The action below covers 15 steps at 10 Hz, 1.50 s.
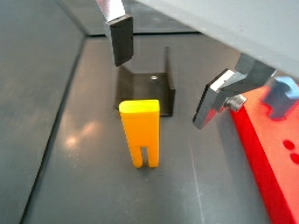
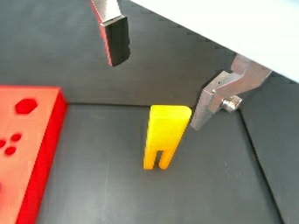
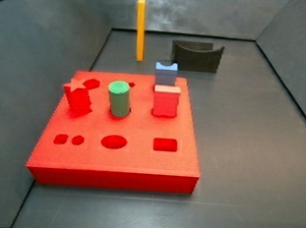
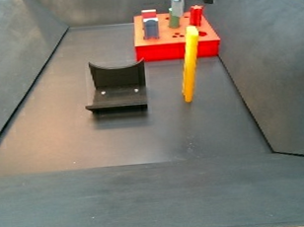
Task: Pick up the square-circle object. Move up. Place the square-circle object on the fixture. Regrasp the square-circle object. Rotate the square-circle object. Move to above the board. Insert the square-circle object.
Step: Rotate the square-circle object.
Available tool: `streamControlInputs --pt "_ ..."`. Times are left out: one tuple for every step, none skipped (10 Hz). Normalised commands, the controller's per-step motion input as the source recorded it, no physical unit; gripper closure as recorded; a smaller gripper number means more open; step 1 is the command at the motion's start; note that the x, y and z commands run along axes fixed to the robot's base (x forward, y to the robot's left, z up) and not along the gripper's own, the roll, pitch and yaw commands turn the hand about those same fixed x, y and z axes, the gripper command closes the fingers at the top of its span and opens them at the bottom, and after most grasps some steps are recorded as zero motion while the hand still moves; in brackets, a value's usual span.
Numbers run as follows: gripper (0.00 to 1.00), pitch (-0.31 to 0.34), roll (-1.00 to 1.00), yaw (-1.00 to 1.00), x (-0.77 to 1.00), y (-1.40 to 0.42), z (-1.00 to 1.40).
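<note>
The square-circle object, a slim yellow-orange rod [image 3: 139, 28], stands upright on the dark floor, beside the fixture [image 3: 196, 56] and beyond the red board [image 3: 115, 133]. Both wrist views look down on the rod's oblong top [image 1: 140, 131] [image 2: 165, 136]. My gripper [image 1: 167, 70] [image 2: 162, 70] hangs above it, open, and nothing is between its fingers [image 1: 121, 39]. The fingers touch neither the rod nor the fixture [image 1: 149, 87]. Only one side view shows the gripper. In a side view the rod [image 4: 190, 63] stands to the right of the fixture [image 4: 115, 87], in front of the board [image 4: 176, 39].
On the board stand a green cylinder [image 3: 119, 97], a red square peg [image 3: 166, 100], a red star-shaped peg [image 3: 78, 96] and a small blue-grey block [image 3: 167, 73]. Grey walls enclose the floor on all sides. The board's edge [image 1: 274, 166] lies close to the rod.
</note>
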Motion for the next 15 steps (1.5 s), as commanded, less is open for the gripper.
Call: streamControlInputs --pt "0.0 0.008 -0.01 1.0 0.02 0.0 -0.01" --pt "0.0 0.009 -0.01 1.0 0.02 0.0 -0.01" --pt "0.0 0.009 -0.01 1.0 0.02 0.0 -0.01" --pt "0.0 0.009 -0.02 1.0 0.02 0.0 -0.01" --pt "0.0 0.009 -0.02 1.0 0.02 0.0 -0.01" --pt "0.0 0.01 -0.02 1.0 0.02 0.0 -0.01" --pt "0.0 0.01 -0.02 1.0 0.02 0.0 -0.01" --pt "0.0 0.01 -0.02 1.0 0.02 0.0 -0.01" --pt "0.0 0.011 -0.02 1.0 0.02 0.0 -0.01" --pt "0.0 0.011 -0.02 1.0 0.02 0.0 -0.01" --pt "0.0 0.012 -0.02 1.0 0.02 0.0 -0.01" --pt "0.0 0.012 -0.02 1.0 0.02 0.0 -0.01" --pt "0.0 0.013 -0.02 1.0 0.02 0.0 -0.01" --pt "0.0 0.013 -0.02 1.0 0.02 0.0 -0.01" --pt "0.0 0.014 -0.02 1.0 0.02 0.0 -0.01"
